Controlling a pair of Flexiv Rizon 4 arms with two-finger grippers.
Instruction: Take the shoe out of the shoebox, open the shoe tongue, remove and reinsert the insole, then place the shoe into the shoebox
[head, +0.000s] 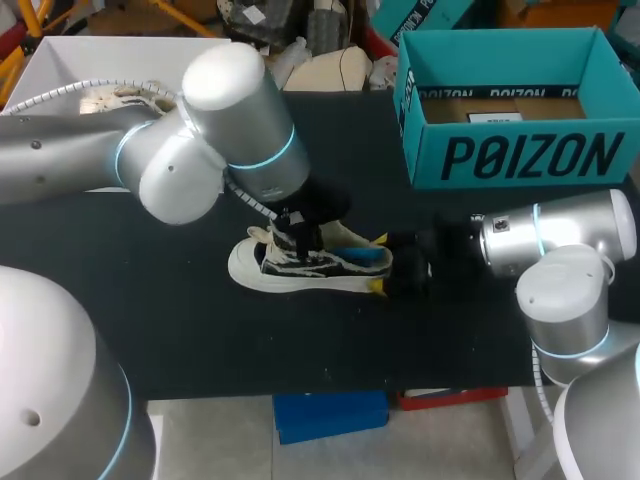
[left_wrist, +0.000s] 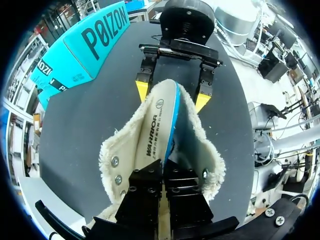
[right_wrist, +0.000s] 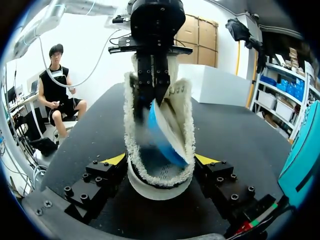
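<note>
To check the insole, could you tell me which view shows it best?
The left wrist view: the insole shows white top and blue edge inside the shoe. The right wrist view shows its blue underside, the head view a blue sliver.

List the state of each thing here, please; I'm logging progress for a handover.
shoe: upright on the table, outside the shoebox.
insole: partly out of the shoe.
shoebox: open, no shoe inside.
left gripper: fingers shut on the insole.
right gripper: fingers shut on the shoe.
</note>
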